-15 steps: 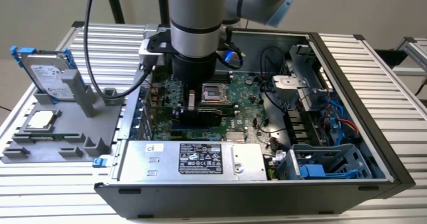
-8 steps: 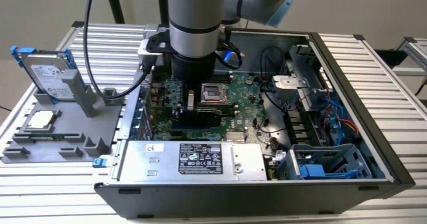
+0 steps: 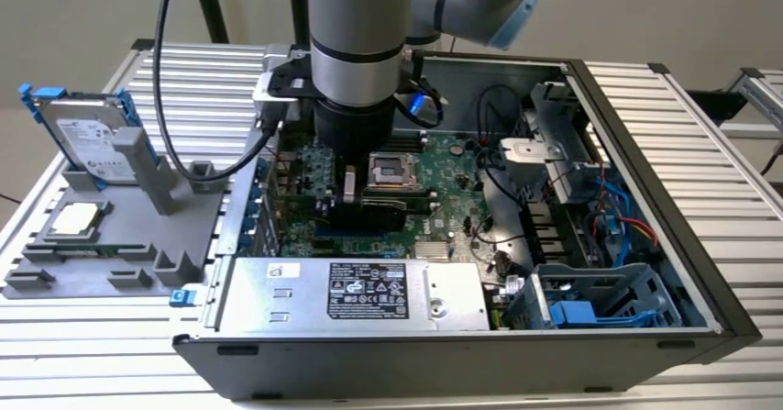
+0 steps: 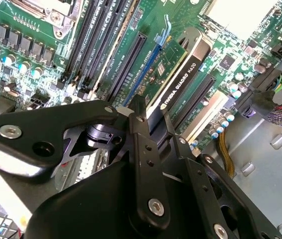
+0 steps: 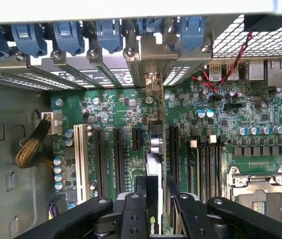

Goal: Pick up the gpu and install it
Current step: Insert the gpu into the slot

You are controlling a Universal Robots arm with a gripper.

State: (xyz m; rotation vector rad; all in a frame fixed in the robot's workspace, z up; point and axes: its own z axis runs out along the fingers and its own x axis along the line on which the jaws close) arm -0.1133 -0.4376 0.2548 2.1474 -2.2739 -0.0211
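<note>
We see the end effector (image 5: 153,206) clamped on the gpu (image 5: 154,164), which stands on edge over the motherboard (image 5: 116,114) slots inside the open computer case (image 3: 636,107), its bracket toward the rear blue clips (image 5: 71,35).

Bracket wall (image 5: 106,69) and socket (image 5: 260,194) hem the gripper (image 5: 156,199).

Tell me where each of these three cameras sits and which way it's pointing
Exterior view: off the arm, above and outside the open computer case, looking down into it; the arm's grey column shows.
First wrist view: on the arm, facing the motherboard toward the slot brackets; the gripper shows.
Second wrist view: on the arm, facing the motherboard and slots; the gripper shows.
Shared: both wrist views show the gpu edge-on, standing in the slots between the fingers.
</note>
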